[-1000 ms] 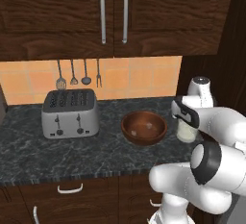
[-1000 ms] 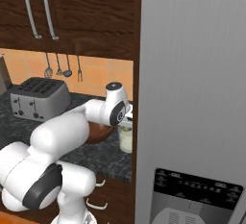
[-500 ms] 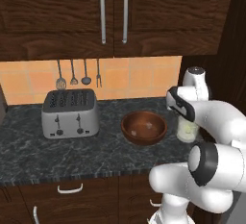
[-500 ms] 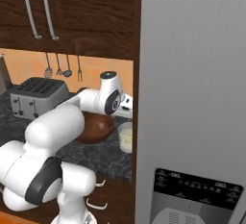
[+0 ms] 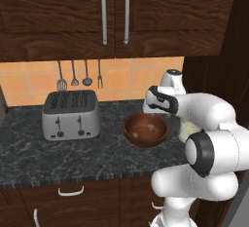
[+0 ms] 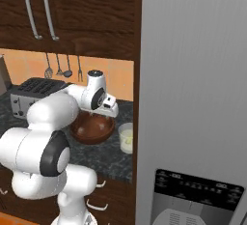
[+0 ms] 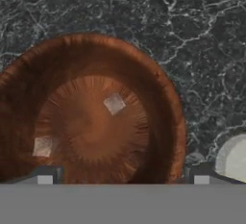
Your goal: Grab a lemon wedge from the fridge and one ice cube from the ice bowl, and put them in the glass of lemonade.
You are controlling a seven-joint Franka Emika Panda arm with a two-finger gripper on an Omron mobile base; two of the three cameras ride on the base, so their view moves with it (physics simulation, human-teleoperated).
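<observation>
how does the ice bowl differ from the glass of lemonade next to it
The ice bowl is dark reddish-brown wood; the glass of lemonade is clear with pale yellowish liquid. The bowl is wide and shallow, the glass narrower with straight, upright sides. The bowl holds two small pale cubes in the hand view; the glass holds liquid. Both are round and stand on the dark stone counter.

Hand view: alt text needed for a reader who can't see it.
Looking down into the ice bowl, reddish-brown wood, with two pale ice cubes on its floor. It sits on a dark marbled counter; the glass of lemonade shows at lower right.
</observation>
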